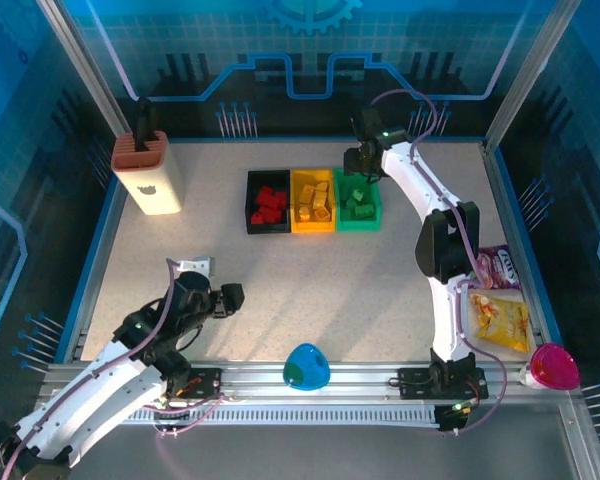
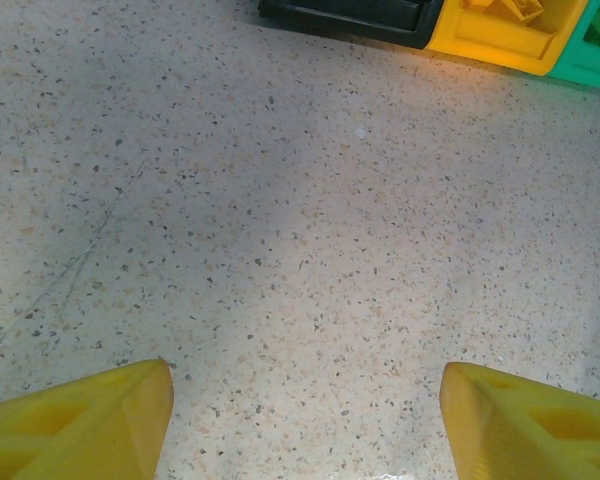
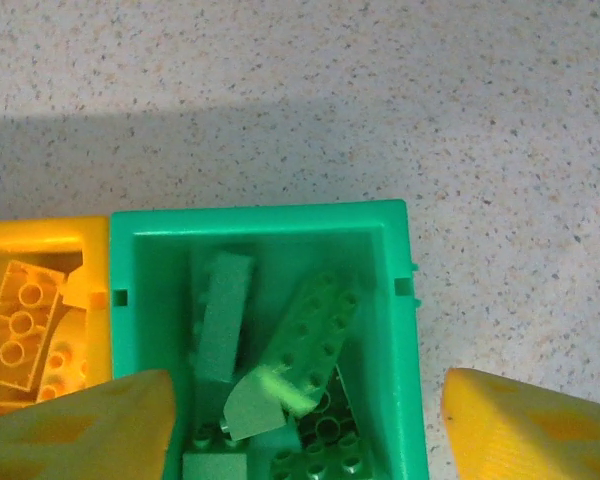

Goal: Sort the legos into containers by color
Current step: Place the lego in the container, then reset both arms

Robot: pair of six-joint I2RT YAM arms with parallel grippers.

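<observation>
The right gripper (image 1: 362, 168) hangs above the far end of the green bin (image 1: 358, 226), the right one of the three joined containers in the top view. To its left stand the yellow bin (image 1: 312, 229) and then the black bin (image 1: 250, 205). The red legos (image 1: 271, 203) lie in the black one, the yellow legos (image 1: 314, 200) in the yellow one and the green legos (image 1: 357, 200) in the green one. On the bare table (image 1: 280, 280) I find no loose brick. The left gripper (image 1: 232, 298) is low at the near left, well apart from the bins.

In the left wrist view the jaws of the left gripper (image 2: 305, 420) stand wide apart, with speckled table between them and no brick. The near walls of the three bins run along the far edge.

In the right wrist view the right gripper (image 3: 307, 400) is also spread wide and grips nothing. Its left finger is above the wall shared by the yellow and green bins, and its right finger is over the table just beyond the green bin's right wall. Below lie several green bricks in a loose heap, a paler curved one uppermost.

I judge this as the drop of a green brick, and the sorting as nearly or fully done. The next move asks the right arm to lift straight up, clear of the bin walls, and then to look for any brick that is left
</observation>
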